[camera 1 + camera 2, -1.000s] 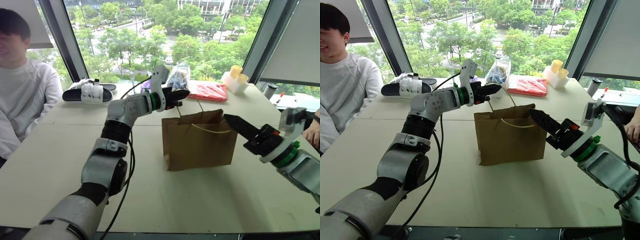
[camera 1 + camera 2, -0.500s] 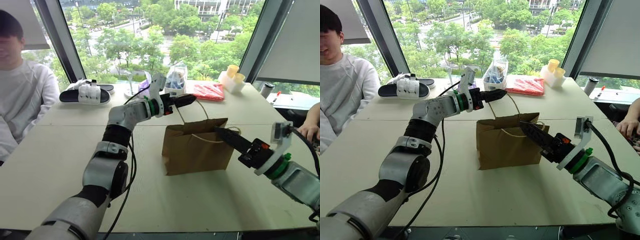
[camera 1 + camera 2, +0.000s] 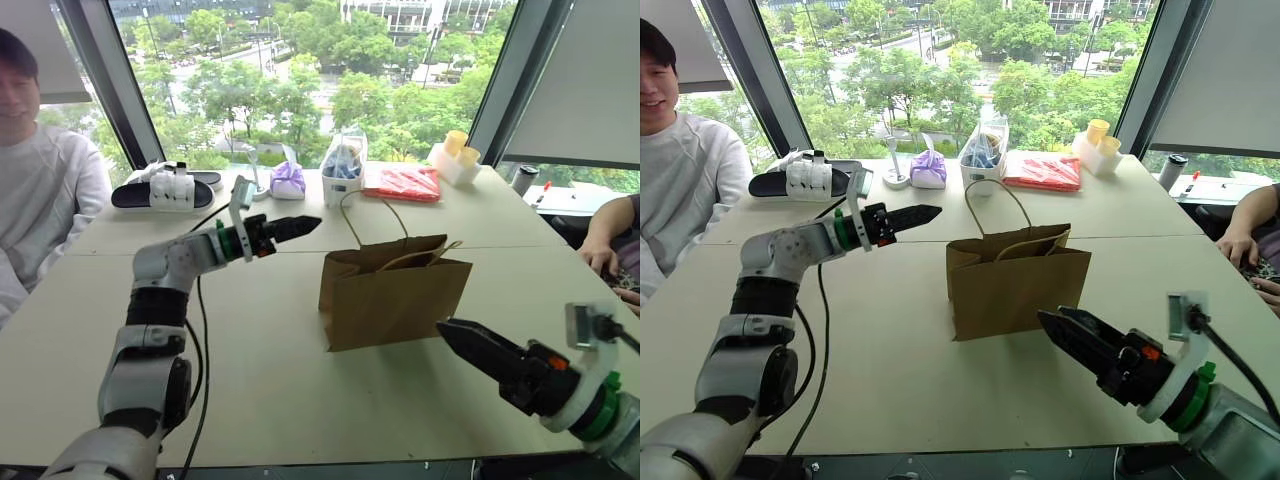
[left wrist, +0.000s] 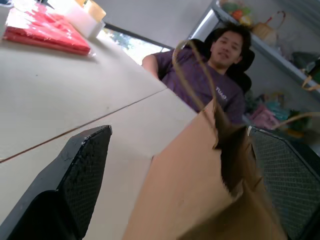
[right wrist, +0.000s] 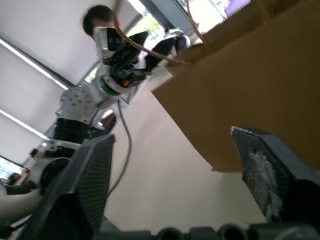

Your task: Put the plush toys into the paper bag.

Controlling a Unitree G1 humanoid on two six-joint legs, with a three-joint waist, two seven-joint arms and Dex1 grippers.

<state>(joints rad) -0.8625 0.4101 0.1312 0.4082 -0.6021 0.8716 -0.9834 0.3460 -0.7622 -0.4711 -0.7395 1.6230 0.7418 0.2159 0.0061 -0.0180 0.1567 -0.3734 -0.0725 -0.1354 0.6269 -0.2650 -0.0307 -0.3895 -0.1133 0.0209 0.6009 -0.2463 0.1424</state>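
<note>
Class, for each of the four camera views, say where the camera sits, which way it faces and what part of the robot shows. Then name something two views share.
Left eye view: on the head, looking forward and down at the table; both arms show.
Right eye view: beside it, same scene.
Left wrist view: on the left arm, looking between the open left claw at the paper bag.
Right wrist view: on the right arm, looking between the open right claw at the bag; the left arm shows.
Shared: the bag appears in all four.

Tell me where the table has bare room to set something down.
Bare: the wide stretch left of the paper bag, below the left gripper; also the near strip before the bag. Crowded: the window edge, with the sandal, purple bundle, red packet.
</note>
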